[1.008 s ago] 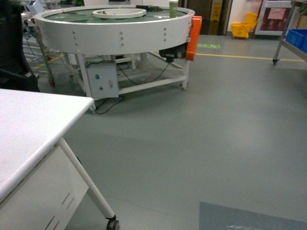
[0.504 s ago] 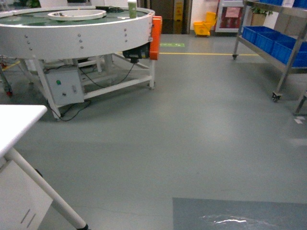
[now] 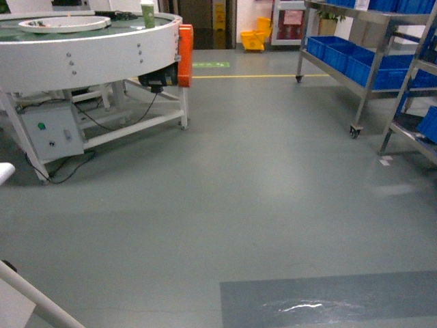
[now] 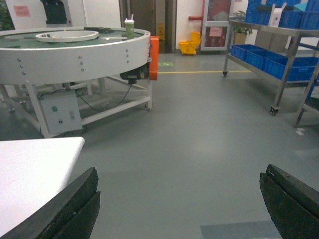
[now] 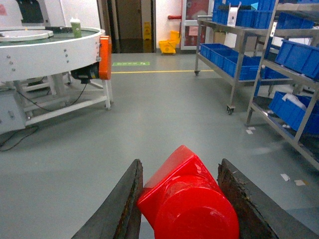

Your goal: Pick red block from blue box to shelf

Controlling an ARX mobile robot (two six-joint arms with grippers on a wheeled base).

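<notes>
Now: red block [image 5: 187, 201] clamped in right hand [image 5: 185, 209], lower centre.
Left hand [image 4: 179, 209] wide open, empty; shelf [image 5: 239, 35] upper right, bare floor [image 5: 164, 109] ahead.

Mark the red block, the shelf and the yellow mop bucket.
red block [image 5: 187, 201]: right wrist view, glossy front face.
shelf [image 3: 369, 76]: head view, upright post.
yellow mop bucket [image 3: 253, 39]: head view, bucket body.

Upper left: large round white conveyor table [image 3: 82, 51] with orange side panel [image 3: 185, 45] and green cup [image 3: 147, 14]; far back, yellow mop bucket [image 3: 252, 40]; upper right, royal-blue ribbed crates [image 3: 348, 58].
</notes>
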